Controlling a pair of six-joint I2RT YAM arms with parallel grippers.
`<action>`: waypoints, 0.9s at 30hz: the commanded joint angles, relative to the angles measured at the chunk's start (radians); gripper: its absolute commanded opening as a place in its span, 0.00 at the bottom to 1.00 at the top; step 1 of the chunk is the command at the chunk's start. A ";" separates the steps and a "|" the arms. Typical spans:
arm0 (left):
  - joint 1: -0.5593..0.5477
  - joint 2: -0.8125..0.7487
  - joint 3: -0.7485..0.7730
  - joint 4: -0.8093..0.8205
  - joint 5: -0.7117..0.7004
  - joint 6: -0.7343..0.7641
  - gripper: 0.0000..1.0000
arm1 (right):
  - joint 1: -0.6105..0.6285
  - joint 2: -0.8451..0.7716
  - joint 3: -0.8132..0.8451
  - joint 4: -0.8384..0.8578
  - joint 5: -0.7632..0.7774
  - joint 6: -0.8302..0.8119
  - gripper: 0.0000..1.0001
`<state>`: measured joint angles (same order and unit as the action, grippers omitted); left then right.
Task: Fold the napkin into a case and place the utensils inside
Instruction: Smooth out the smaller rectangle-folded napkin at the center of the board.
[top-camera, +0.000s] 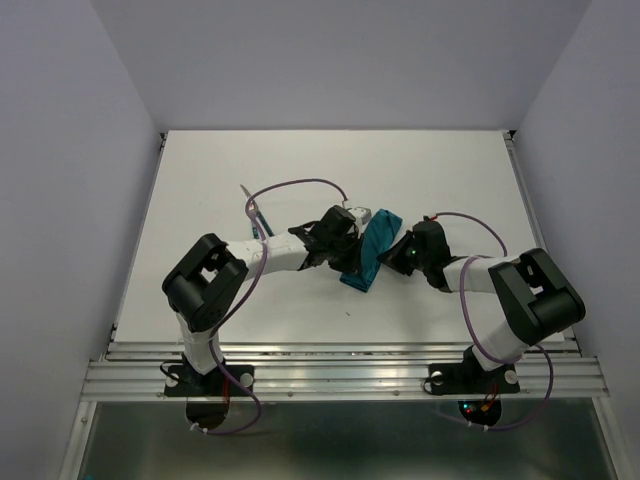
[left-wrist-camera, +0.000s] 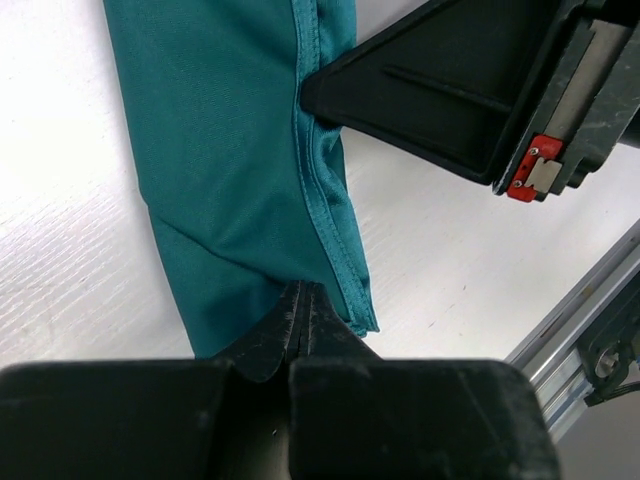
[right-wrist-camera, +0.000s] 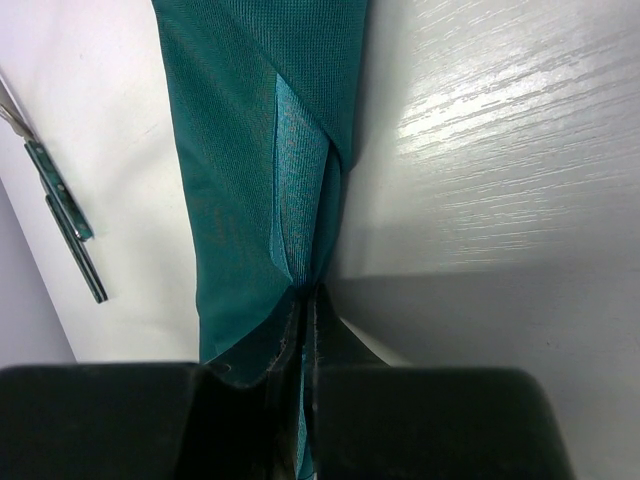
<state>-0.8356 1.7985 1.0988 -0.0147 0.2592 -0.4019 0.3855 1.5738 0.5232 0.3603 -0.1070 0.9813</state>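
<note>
Between the closed left fingers (left-wrist-camera: 272, 340) an edge of the one folded napkin (left-wrist-camera: 220, 170) is pinched; the right fingers (right-wrist-camera: 268, 345), also shut, clamp its other side. Past the napkin from them lie two utensils (right-wrist-camera: 62, 205), apart from the cloth, with bare desk (top-camera: 450, 170) all around.

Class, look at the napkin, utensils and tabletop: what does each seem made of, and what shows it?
Napkin: soft teal fabric with slight sheen; fine weave and stitched hem show. Utensils: slim handles look glossy teal, perhaps plastic; heads too hidden to judge. Tabletop: white board with wood-grain texture, probably laminate; it reflects glare.
</note>
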 joint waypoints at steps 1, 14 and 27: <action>0.000 -0.036 -0.030 0.084 0.018 -0.017 0.00 | -0.007 0.022 0.008 -0.030 0.009 -0.032 0.01; 0.000 0.050 -0.019 0.099 0.060 -0.032 0.00 | -0.007 0.017 0.009 -0.032 0.010 -0.027 0.01; -0.005 0.104 -0.034 0.110 0.086 -0.032 0.00 | -0.007 0.025 0.018 -0.030 -0.003 -0.038 0.01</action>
<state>-0.8356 1.9007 1.0725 0.1310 0.3573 -0.4465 0.3851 1.5791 0.5285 0.3611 -0.1123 0.9741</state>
